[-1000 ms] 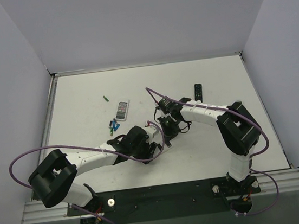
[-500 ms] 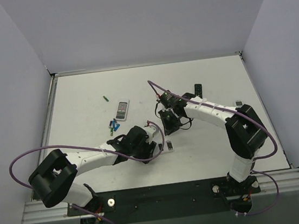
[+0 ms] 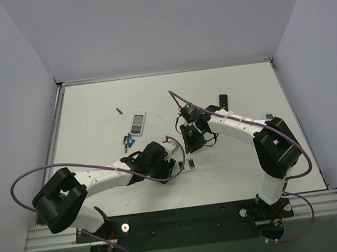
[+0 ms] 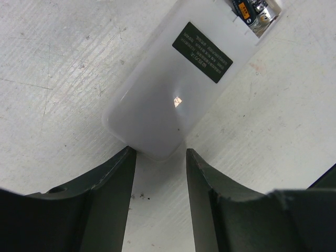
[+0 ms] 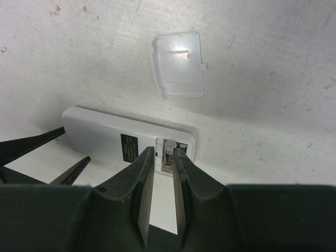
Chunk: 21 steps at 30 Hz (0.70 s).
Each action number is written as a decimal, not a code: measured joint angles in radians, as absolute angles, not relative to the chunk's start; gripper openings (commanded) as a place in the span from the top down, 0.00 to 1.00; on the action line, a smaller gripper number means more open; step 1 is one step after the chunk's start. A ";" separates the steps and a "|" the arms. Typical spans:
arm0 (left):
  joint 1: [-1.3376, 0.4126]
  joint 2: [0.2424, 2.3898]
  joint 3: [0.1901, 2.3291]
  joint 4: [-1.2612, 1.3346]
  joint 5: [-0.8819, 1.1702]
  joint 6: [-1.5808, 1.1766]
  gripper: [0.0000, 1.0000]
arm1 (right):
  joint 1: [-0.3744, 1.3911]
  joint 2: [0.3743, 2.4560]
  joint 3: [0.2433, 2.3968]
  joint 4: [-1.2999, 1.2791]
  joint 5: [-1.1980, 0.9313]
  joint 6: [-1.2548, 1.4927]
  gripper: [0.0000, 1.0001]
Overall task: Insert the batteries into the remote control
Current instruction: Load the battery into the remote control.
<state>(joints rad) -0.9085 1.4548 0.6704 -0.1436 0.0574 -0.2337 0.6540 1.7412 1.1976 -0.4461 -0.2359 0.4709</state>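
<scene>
The remote control point(image 4: 157, 105) lies back up on the table, with its dark label facing me and its battery compartment open. It also shows in the top view point(image 3: 190, 164). A battery point(image 5: 168, 149) sits in the compartment. My left gripper point(image 4: 160, 155) is open, with its tips against the remote's near end. My right gripper point(image 5: 163, 152) hovers above the compartment, narrowly open and empty. It also shows in the top view point(image 3: 190, 142). Loose batteries point(image 3: 126, 143) lie to the left, and a green one point(image 3: 118, 110) lies farther back.
The white battery cover point(image 5: 177, 64) lies on the table just beyond the remote. A white remote with a grey face point(image 3: 137, 123) and a slim black remote point(image 3: 223, 101) lie farther back. Purple cables loop off both arms.
My right gripper has drawn back a little from the remote, so the remote's open end now shows in the top view. The left arm has not moved.
</scene>
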 measured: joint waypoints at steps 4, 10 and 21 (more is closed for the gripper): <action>-0.908 1.455 0.670 -0.144 0.058 -0.234 0.48 | 0.654 1.741 1.155 -0.449 -0.233 0.492 0.83; -0.908 1.455 0.670 -0.146 0.058 -0.234 0.49 | 0.654 1.745 1.144 -0.453 -0.226 0.502 0.83; -0.911 1.441 0.674 -0.154 0.065 -0.250 0.11 | 0.654 1.749 1.144 -0.443 -0.228 0.509 0.83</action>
